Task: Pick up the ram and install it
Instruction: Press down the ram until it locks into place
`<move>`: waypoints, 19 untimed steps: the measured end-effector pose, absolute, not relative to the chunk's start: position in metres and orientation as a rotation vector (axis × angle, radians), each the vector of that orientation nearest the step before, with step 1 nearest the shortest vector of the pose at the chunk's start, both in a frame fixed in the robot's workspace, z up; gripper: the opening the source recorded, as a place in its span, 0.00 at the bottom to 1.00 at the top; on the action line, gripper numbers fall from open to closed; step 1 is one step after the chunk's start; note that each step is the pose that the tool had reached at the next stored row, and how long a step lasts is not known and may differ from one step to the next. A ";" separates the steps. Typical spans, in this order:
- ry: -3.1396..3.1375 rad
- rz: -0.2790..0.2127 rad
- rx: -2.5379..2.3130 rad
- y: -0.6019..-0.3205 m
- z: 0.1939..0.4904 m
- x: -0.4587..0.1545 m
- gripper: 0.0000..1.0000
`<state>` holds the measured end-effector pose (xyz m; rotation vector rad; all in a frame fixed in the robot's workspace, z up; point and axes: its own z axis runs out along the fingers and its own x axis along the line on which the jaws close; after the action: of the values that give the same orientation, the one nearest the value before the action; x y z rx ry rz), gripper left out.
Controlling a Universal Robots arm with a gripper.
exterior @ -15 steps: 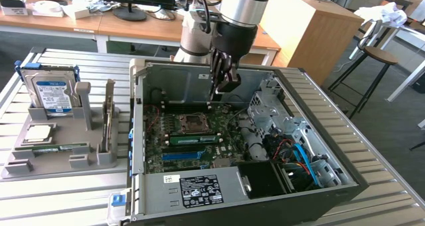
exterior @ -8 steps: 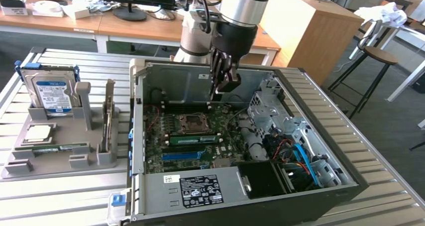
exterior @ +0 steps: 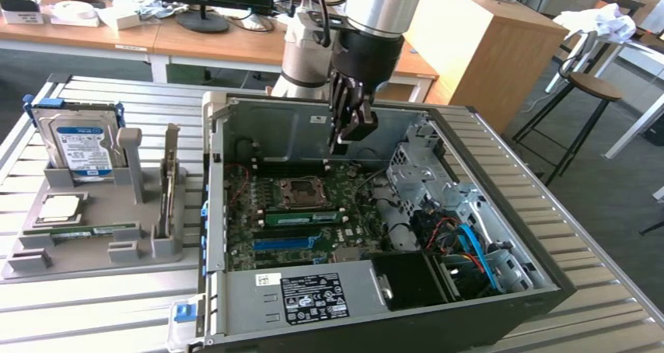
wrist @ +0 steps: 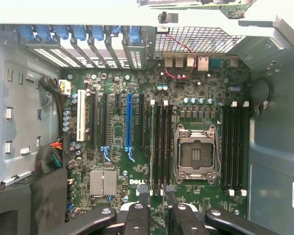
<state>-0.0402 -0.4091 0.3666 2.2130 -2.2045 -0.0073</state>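
Observation:
My gripper hangs inside the open computer case, above the motherboard, with its fingers pointing down. In the wrist view its two black fingers stand apart with nothing between them, over the memory slots beside the CPU socket. A green ram stick sits on its edge in one of those slots, below the socket. Seen from above it is a thin line. Another green ram stick stands on its edge in the grey holder at the exterior view's left.
The grey holder also carries a hard drive, an upright expansion card and a CPU chip. A blue slot, a drive cage and cables crowd the case. Desks and a stool stand behind.

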 end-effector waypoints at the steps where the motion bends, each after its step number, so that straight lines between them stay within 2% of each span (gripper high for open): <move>1: -2.204 -0.007 2.213 -0.409 0.367 -0.040 0.25; 12: -2.205 -0.007 2.213 -0.409 0.367 -0.040 0.24; 14: -2.204 -0.007 2.213 -0.409 0.367 -0.040 0.11; 19: -2.204 -0.007 2.213 -0.409 0.367 -0.040 0.10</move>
<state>-0.0401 -0.4091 0.3666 2.2130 -2.2044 -0.0073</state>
